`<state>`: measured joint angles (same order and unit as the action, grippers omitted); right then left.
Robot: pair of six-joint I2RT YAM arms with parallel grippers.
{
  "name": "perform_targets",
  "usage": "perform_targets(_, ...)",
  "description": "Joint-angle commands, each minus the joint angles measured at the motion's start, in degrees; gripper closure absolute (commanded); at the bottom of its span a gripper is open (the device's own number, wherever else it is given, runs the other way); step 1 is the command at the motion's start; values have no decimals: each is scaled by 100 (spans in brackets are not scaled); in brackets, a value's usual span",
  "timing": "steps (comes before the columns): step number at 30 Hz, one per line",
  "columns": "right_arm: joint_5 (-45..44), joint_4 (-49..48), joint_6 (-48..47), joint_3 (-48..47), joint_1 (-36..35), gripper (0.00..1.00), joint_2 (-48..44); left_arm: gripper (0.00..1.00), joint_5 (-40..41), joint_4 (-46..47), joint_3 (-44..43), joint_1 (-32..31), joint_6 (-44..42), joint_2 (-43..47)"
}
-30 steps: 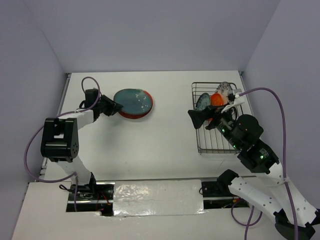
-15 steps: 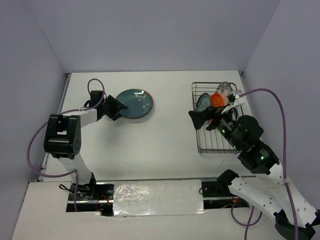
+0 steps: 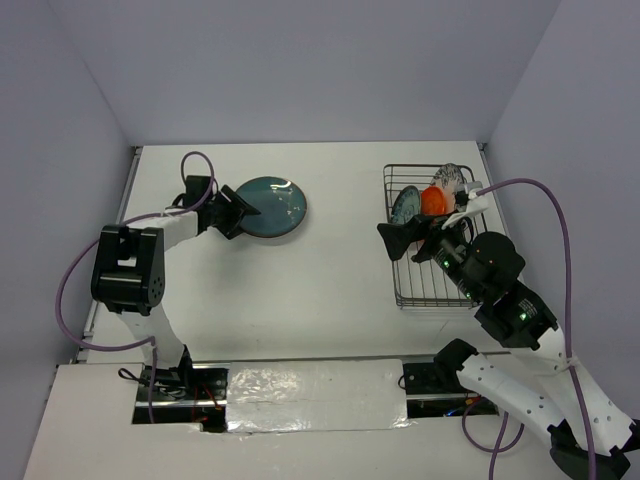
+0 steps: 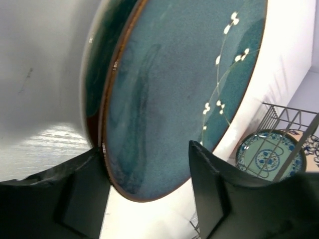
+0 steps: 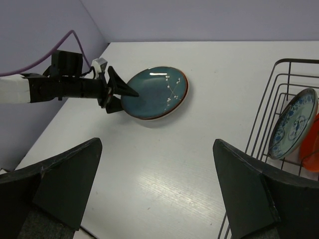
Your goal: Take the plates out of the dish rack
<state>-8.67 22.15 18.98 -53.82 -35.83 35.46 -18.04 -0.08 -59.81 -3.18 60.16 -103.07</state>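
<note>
A large teal plate (image 3: 272, 208) lies on the table at the back left, on top of a second plate. It also shows in the left wrist view (image 4: 184, 84) and the right wrist view (image 5: 154, 92). My left gripper (image 3: 235, 212) is open, its fingers (image 4: 209, 189) straddling the plate's left edge. The dish rack (image 3: 435, 270) at the right holds a small teal plate (image 3: 405, 203), an orange plate (image 3: 435, 200) and a white floral plate (image 3: 452, 178). My right gripper (image 3: 400, 238) is open and empty, hovering at the rack's left side.
The rack's wire side (image 5: 279, 99) stands at the right of the right wrist view, with the small teal plate (image 5: 293, 123) upright behind it. White table (image 3: 330, 280) lies between the stacked plates and the rack. Grey walls close in the table on three sides.
The teal plate has settled flat, and the red rim that showed beneath it is now covered. My left gripper has shifted slightly right along the plate's edge. The right arm has not moved.
</note>
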Motion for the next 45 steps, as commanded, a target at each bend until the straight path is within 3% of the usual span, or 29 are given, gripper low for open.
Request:
perform_targets(1, -74, -71, -70, 47, 15, 0, -31, 28, 20, -203, -215, -69, -136, -143)
perform_targets(4, -74, -71, -70, 47, 6, 0, -31, 19, 90, -335, -206, -69, -136, -118)
perform_targets(6, -83, -53, -70, 47, 6, 0, -31, 1, 213, -502, -233, -69, -180, -82)
perform_targets(25, -153, 26, -97, -32, 6, 0, -83, 1, 688, -2145, -1303, -244, -575, -424)
perform_targets(30, -127, 0, -70, -6, 6, 0, -83, 0, 951, -3024, -1832, -297, -716, -767)
perform_targets(45, -135, 17, -88, -14, 15, 0, -92, 0, 1725, -3868, -2254, -306, -620, -539)
